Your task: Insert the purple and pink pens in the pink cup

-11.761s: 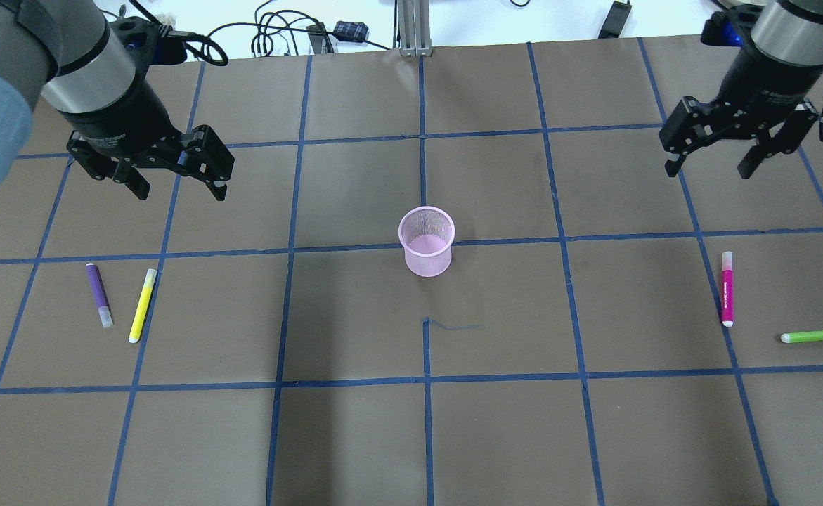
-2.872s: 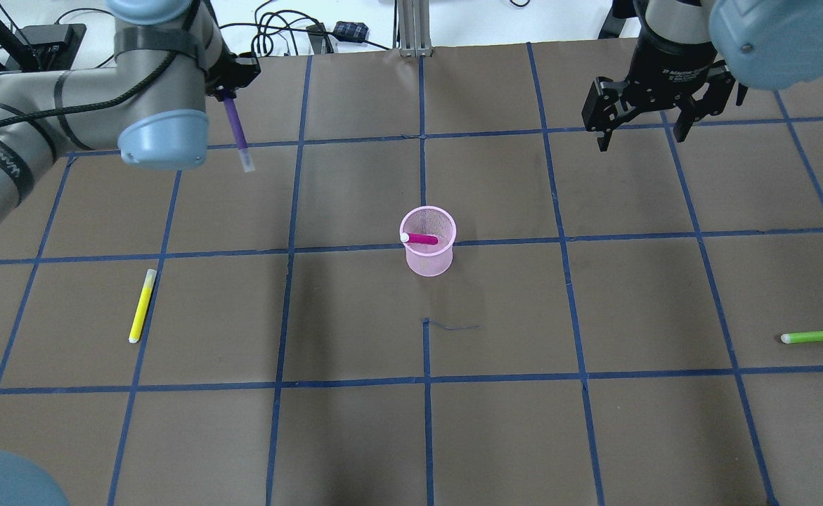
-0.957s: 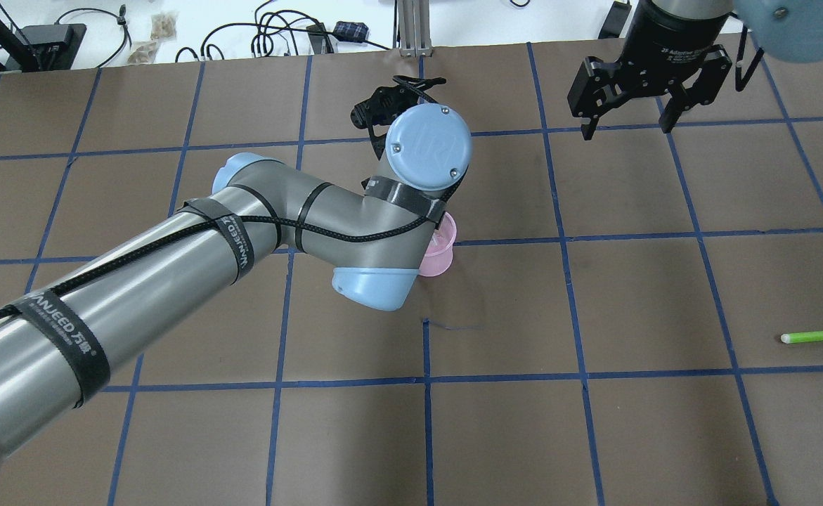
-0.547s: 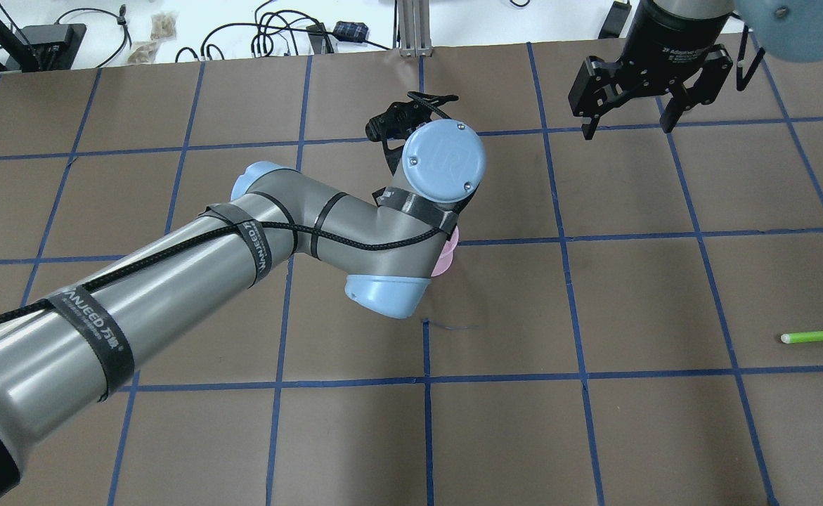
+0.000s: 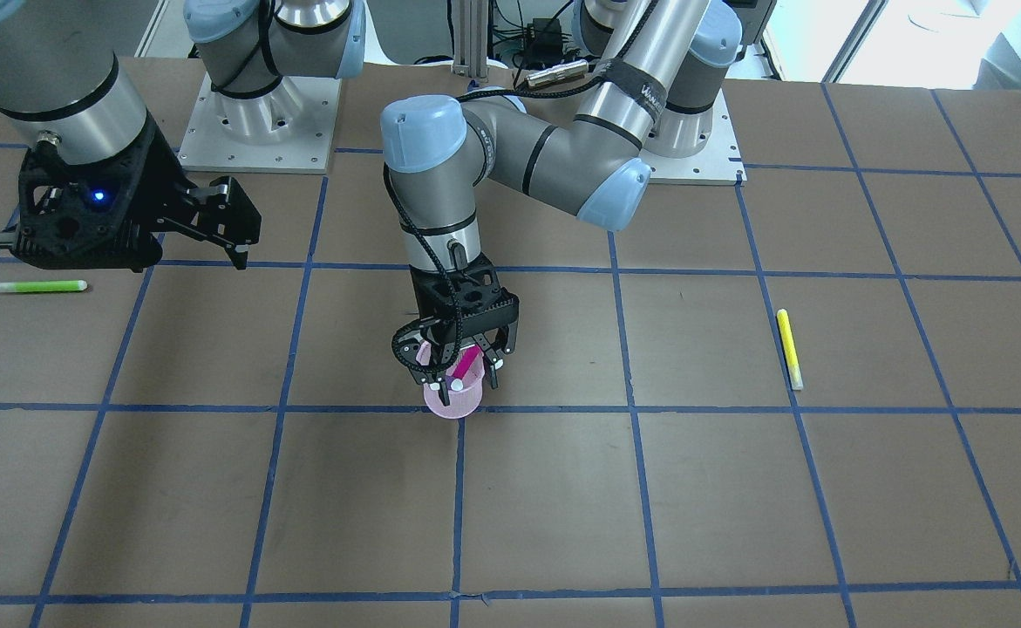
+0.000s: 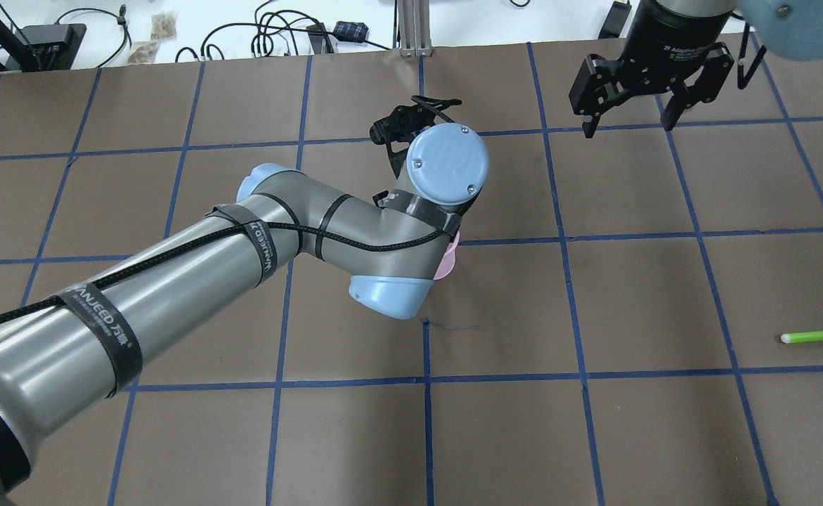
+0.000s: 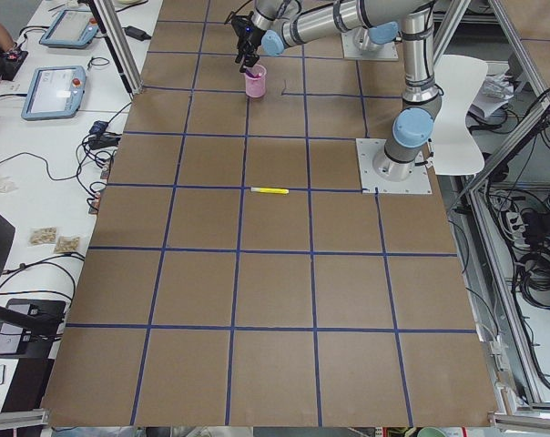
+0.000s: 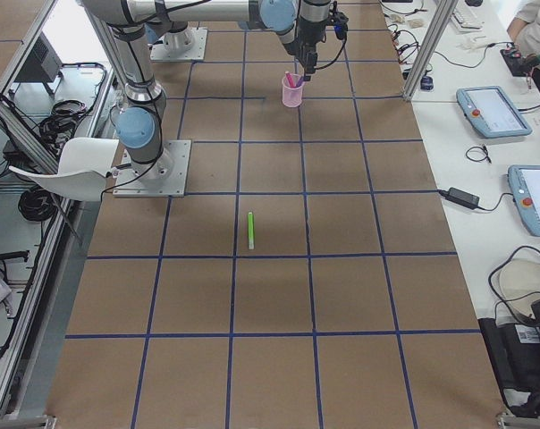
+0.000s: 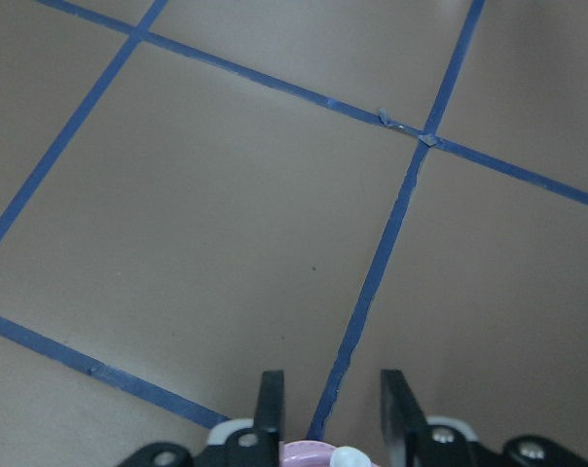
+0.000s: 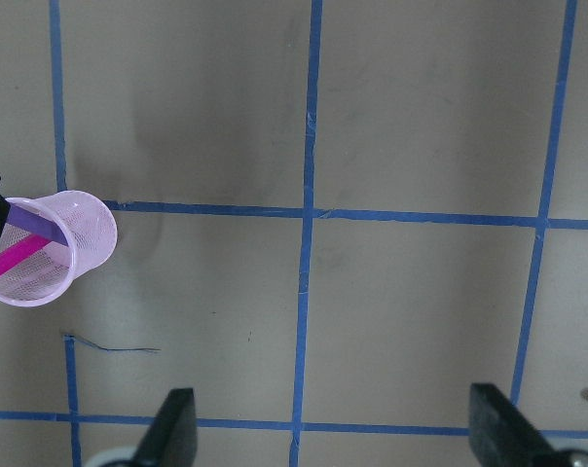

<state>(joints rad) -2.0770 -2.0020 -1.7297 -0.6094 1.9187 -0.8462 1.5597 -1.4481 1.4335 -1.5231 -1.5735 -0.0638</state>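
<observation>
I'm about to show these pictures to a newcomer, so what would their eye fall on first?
Most likely the left arm stretched to the middle, its left gripper parted right over the pink cup, which holds a pink pen and a purple pen leaning inside. Next, the right gripper hanging open off to the robot's right, and the yellow pen and green pen lying at opposite ends.

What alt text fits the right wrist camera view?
A pink mesh cup at the left edge holds a pink pen and a purple pen, both leaning left. It stands on a brown table gridded with blue tape; the open right end effector frames the bottom.
</observation>
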